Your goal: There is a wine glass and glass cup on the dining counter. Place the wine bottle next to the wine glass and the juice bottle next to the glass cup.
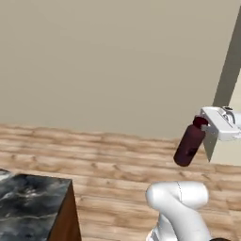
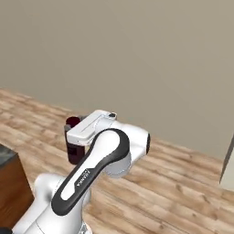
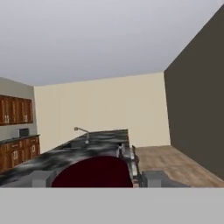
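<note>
Juice bottle (image 1: 189,143) hangs tilted, gripper (image 1: 207,126) fingers clamped on its neck; a jolt over bare floor (image 1: 117,164) could drop it.

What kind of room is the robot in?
Most likely a kitchen. The hand view shows a long marbled dining counter with a faucet and wooden wall cabinets. The tool holds a maroon juice bottle.

Both base views look forward and down from behind the arm, sharing the juice bottle (image 1: 189,143), wood floor (image 1: 103,164), beige wall. Hand view faces level along the table (image 3: 65,155), bottle close.
</note>
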{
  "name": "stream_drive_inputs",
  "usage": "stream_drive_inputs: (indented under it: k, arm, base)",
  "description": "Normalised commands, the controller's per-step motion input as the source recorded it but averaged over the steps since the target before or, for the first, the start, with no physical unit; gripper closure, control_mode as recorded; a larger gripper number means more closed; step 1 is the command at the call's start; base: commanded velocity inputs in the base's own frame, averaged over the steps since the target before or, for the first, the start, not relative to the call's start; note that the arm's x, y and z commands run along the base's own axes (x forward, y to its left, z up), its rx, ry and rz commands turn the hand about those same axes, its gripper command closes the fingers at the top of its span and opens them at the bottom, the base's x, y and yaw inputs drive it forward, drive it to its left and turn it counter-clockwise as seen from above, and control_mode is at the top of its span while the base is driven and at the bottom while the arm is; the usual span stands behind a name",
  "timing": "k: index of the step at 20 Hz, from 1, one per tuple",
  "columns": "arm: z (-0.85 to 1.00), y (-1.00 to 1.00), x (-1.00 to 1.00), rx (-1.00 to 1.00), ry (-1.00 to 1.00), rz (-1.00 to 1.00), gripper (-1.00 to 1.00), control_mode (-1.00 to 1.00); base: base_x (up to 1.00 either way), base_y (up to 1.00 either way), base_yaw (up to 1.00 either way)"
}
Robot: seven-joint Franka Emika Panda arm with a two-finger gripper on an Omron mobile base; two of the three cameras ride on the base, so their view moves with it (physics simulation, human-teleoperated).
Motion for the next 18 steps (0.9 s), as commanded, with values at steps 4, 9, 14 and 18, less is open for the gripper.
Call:
stream_drive_inputs:
  k: [4,9,14,18]
  arm:
    - [0.0,0.0,0.0,0.0,0.0,0.0,1.0,1.0]
    - [0.0,0.0,0.0,0.0,0.0,0.0,1.0,1.0]
    - [0.0,0.0,0.0,0.0,0.0,0.0,1.0,1.0]
    - [0.0,0.0,0.0,0.0,0.0,0.0,1.0,1.0]
  base:
    - [1.0,-0.41,0.54]
    - [1.0,-0.29,0.59]
    - [1.0,-0.22,0.62]
    - [1.0,-0.26,0.6]
